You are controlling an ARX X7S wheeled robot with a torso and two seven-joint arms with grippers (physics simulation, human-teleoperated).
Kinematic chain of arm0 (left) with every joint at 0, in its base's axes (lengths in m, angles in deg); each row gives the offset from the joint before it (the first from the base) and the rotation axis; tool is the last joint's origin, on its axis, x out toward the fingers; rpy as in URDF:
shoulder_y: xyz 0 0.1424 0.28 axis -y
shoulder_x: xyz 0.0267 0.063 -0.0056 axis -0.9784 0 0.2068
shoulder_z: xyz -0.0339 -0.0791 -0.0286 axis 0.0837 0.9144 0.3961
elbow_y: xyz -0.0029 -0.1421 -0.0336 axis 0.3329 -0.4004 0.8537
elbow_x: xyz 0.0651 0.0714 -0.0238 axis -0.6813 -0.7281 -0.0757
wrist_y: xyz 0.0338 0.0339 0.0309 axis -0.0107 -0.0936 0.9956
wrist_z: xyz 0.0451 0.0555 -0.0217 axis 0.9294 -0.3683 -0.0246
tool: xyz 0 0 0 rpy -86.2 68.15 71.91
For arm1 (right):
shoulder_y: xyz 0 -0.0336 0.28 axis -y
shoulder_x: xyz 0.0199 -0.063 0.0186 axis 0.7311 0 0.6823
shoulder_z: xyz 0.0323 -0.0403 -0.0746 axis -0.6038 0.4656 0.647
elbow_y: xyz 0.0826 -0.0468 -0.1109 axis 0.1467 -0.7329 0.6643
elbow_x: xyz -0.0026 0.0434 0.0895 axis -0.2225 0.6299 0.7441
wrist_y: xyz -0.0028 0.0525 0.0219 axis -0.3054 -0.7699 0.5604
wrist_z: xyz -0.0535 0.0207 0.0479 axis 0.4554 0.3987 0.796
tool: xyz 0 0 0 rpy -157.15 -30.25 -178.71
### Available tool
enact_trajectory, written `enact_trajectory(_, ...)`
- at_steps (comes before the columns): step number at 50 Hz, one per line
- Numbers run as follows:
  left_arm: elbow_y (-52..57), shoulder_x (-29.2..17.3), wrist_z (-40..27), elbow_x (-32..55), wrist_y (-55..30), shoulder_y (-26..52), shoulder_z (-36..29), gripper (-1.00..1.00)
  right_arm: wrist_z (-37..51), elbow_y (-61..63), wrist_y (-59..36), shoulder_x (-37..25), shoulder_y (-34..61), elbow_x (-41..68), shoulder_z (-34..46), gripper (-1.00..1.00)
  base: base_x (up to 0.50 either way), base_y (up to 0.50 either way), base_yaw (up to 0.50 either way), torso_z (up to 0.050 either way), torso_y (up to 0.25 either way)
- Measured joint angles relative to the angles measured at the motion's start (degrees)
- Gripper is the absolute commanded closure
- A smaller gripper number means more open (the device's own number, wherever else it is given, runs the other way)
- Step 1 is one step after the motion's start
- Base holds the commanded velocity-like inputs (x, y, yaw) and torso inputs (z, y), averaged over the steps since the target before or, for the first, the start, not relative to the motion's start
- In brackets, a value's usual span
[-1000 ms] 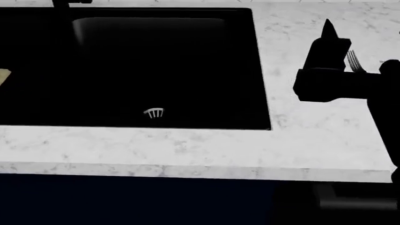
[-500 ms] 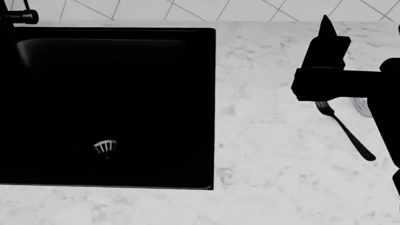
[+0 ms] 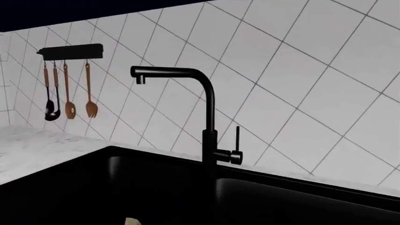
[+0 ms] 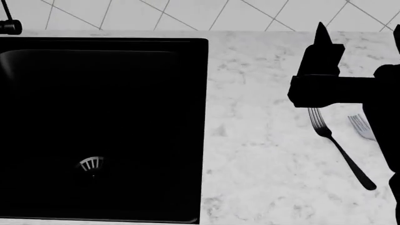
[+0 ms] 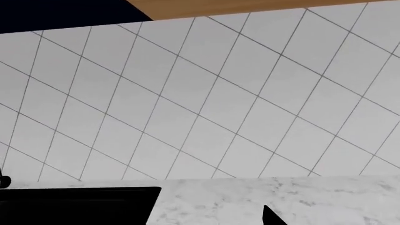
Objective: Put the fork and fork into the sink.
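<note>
While both forks are lying on the marble counter [image 4: 262,154] to the right of the sink [image 4: 103,126], the right gripper [image 4: 322,33] is hanging over the counter just beyond them, pointing toward the tiled wall. The dark fork [image 4: 340,147] is lying nearest it, tines tucked under the arm's black wrist block and handle running back toward the counter's front edge and slightly rightward. The pale fork [image 4: 361,126] is showing only its tines, just to the right, half hidden by the arm. Neither is in the basin yet. I cannot tell whether the right jaws are parted or closed; nothing appears held. The left gripper is not showing in any view, so the right arm is looking the nearer choice.
</note>
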Motion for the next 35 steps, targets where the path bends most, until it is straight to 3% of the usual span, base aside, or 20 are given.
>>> enact_trajectory(28, 0.0, -0.2, -0.5, 0.4, -0.2, 0.3, -0.5, -1.00, 0.3, -0.3, 1.7, -0.9, -0.9, 1.5, 0.8, -1.00, 0.10, -0.01, 0.00, 0.000, 0.000)
enact_trajectory(35, 0.0, -0.3, -0.6, 0.6, -0.1, 0.1, -0.4, -1.00, 0.1, -0.3, 2.5, -1.1, -1.2, 1.5, 1.2, -1.00, 0.00, -0.21, 0.00, 0.000, 0.000)
